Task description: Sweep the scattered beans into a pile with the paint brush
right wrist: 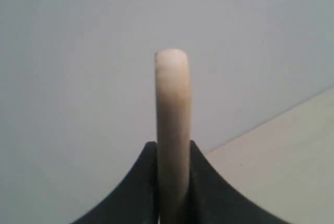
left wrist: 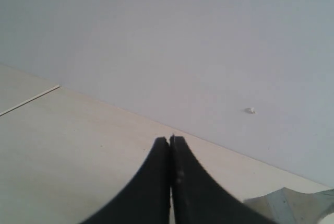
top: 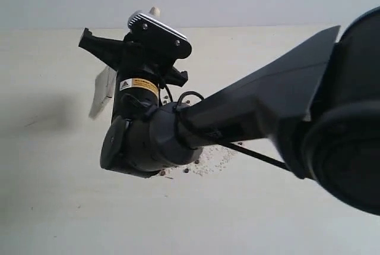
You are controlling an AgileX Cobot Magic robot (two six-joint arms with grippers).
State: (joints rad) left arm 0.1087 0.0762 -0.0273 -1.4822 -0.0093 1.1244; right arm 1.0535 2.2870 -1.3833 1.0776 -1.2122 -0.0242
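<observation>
Now: right hand grips the paint brush by its handle, bristles down near the beans.
Beans and pale grit lie on the tabletop, partly under the wrist; left hand is pinched closed, empty. Best to lay bristles flat and stroke lightly inward, so strays gather rather than flick.

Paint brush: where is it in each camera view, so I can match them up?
Exterior: paint brush upper left of centre, bristles low, handle tip high.
Left wrist: not identifiable; only a blurred pale shape in a corner.
Right wrist: handle centred, clamped in the right tool.
Shared: table edge meeting the wall.
</observation>
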